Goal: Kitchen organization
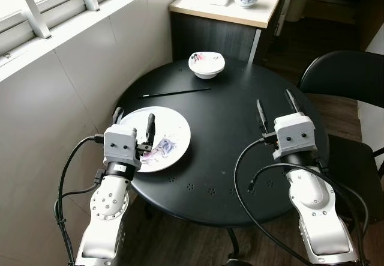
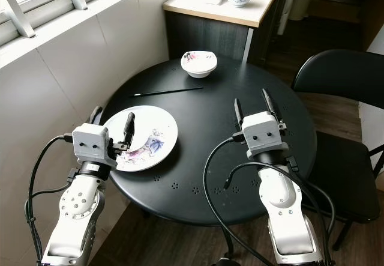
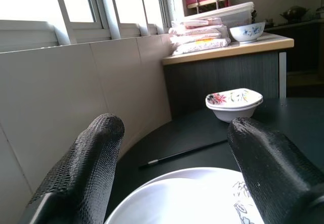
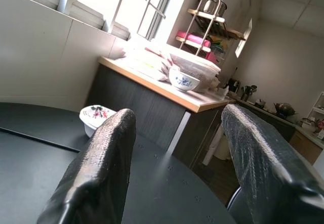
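Your left claw [image 1: 133, 123] stood spread over the white plate [image 1: 171, 135] at 8 o'clock on the round black counter [image 1: 228, 164], right claw [image 1: 277, 107] spread at 4, small bowl [image 1: 206, 64] at 12.

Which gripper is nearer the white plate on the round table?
Left. The left gripper hangs over the white plate, fingers open; the right gripper hovers well off it.
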Robot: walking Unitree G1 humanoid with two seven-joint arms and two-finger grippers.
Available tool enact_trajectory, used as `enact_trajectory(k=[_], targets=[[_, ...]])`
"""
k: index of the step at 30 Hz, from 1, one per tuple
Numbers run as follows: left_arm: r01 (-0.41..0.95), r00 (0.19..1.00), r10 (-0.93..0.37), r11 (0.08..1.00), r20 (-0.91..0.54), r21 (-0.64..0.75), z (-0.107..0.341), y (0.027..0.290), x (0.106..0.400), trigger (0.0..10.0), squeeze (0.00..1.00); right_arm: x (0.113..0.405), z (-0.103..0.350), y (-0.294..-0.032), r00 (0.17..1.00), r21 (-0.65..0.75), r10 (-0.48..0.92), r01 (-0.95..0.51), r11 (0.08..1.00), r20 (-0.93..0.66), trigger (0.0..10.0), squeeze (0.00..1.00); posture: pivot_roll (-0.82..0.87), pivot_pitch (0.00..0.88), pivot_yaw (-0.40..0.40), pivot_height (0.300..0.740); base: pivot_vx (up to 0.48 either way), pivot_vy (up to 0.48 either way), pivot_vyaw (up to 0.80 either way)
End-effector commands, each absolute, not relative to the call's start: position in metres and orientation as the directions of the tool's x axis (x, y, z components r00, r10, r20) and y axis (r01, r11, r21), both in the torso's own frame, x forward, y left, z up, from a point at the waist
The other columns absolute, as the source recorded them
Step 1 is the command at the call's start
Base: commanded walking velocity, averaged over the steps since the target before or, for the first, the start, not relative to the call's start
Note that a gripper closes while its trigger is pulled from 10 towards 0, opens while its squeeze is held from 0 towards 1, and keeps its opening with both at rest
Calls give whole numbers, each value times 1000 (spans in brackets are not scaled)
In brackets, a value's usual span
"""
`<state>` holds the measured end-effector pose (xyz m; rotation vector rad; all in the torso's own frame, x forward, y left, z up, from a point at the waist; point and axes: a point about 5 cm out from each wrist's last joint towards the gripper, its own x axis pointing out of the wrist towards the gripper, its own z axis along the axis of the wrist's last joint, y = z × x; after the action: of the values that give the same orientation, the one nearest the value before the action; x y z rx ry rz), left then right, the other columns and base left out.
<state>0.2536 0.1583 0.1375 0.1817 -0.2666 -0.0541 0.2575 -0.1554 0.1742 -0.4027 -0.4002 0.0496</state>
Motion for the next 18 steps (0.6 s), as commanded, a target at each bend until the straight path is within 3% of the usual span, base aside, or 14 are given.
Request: enact_trajectory(k=[1,5,18], targets=[[25,959,-74,983,272,180,141,159,255,10000,0,258,177,-159,916,-401,116,53,914,384,10000,0,-65,24,-6,740,0,0,0],[24,959,-73,984,274,179,141,159,255,10000,0,259,177,-160,915,-404,112,59,913,387,10000,0,-66,28,-8,740,0,0,0],[24,959,-73,984,274,177,141,159,256,10000,0,259,179,-161,913,-409,109,67,910,393,10000,0,-69,31,-9,740,283,0,0]])
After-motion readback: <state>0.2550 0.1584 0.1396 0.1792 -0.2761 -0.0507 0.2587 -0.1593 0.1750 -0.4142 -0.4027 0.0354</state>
